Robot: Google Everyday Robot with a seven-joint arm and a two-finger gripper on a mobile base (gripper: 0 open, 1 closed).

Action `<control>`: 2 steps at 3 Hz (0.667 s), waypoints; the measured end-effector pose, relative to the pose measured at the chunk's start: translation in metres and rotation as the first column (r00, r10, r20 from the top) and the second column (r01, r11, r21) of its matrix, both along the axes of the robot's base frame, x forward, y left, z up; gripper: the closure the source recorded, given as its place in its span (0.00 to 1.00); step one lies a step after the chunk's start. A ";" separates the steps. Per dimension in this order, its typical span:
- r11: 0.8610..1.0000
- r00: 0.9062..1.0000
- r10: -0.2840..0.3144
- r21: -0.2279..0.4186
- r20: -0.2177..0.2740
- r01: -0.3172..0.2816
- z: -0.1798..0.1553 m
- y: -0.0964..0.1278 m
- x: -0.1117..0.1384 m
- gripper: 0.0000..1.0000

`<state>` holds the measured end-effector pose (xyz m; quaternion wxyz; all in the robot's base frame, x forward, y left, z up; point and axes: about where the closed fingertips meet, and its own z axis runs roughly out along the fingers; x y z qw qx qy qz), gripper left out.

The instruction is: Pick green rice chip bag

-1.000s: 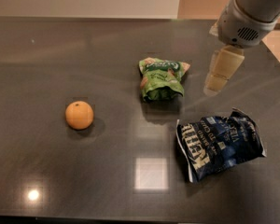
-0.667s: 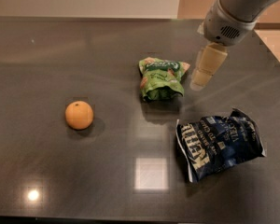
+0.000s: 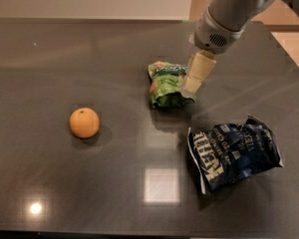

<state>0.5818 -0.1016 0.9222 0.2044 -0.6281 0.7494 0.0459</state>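
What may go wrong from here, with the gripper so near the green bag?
The gripper sits at the right edge of the green rice chip bag, not over its middle, so it might push the bag aside or catch only a corner. The bag looks glossy and crumpled, so it may slip.

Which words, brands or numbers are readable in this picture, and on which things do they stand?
Dark blue bag: large white letters, too blurred to read.
Green rice chip bag: logo band print, too small to read.
Orange and the hand at the green bag's right edge: no text.
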 end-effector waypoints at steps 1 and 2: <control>0.999 0.999 0.025 0.026 -0.028 -0.024 -0.012 0.019 -0.001 0.00; 0.999 0.999 0.033 0.026 -0.033 -0.032 -0.026 0.030 0.004 0.00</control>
